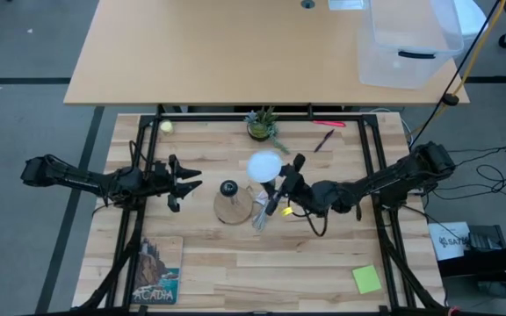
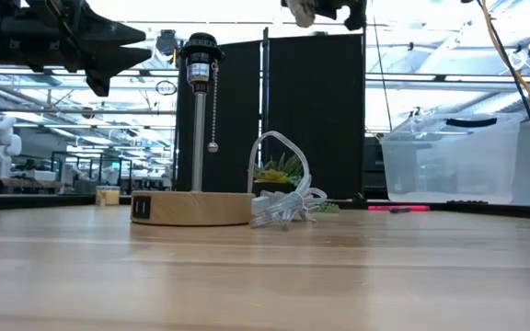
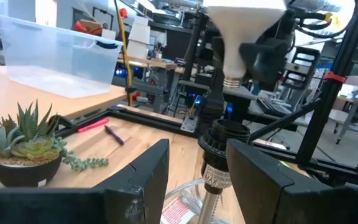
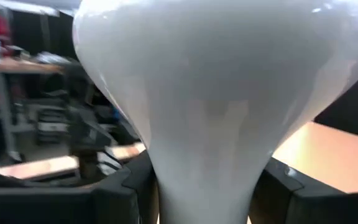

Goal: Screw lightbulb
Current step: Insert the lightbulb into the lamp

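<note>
Book with a mountain cover lies at the front left of the wooden table, and above it, on the left side, my left gripper hangs in the air with its fingers apart and nothing between them, pointing toward the middle. Just to its right stands the lamp stand — a round wooden base with a metal post and a black socket on top, and a pull chain hanging beside the post. A bundled clear power cord lies touching the right side of the base. Behind it, near the far edge, there is a small potted succulent, and to its right a pink pen and a dark pen. My right gripper reaches in from the right and clamps the lightbulb on its pale cone — the white globe is up and the metal screw base points down. In the left wrist view the bulb hangs just above the socket and a little to the side, apart from it. A green sticky note lies at the front right.
</note>
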Robot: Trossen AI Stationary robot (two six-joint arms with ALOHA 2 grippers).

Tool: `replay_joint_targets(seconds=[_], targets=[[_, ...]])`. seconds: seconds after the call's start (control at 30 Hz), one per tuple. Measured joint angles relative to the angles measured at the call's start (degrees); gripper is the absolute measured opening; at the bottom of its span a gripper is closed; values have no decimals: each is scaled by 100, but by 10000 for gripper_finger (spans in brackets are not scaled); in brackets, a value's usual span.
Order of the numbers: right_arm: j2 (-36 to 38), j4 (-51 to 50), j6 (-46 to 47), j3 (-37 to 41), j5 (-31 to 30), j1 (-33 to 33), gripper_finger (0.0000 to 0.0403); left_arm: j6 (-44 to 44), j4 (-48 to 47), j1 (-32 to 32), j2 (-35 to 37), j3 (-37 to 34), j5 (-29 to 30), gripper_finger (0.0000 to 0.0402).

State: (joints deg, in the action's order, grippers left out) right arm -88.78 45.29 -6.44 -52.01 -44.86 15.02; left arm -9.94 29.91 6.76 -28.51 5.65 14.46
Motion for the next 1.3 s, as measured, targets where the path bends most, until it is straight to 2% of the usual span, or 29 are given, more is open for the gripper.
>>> replay_joint_targets(seconds=[0.2, 0.37, 0.43, 0.77, 1.07, 1.3], targets=[[-526, 1054, -290, 0, 1102, -251, 171, 0, 111, 0, 2, 0, -2, 165], [-1024, 2179, -373, -14, 1737, -480, 171, 17, 109, 1, 0, 0, -2, 165], [-1185, 2344, -365, -136, 1936, -568, 171, 16, 109, 0, 0, 0, -2, 165], [-1774, 1738, -324, -1212, 2798, -789, 171, 43, 107, 1, 1, 0, -4, 165], [-2227, 1823, -201, -1536, 3153, -916, 171, 78, 106, 0, 1, 0, -7, 165], [-2351, 1966, -153, -1567, 3211, -1024, 171, 121, 103, 0, 0, 0, -9, 165]])
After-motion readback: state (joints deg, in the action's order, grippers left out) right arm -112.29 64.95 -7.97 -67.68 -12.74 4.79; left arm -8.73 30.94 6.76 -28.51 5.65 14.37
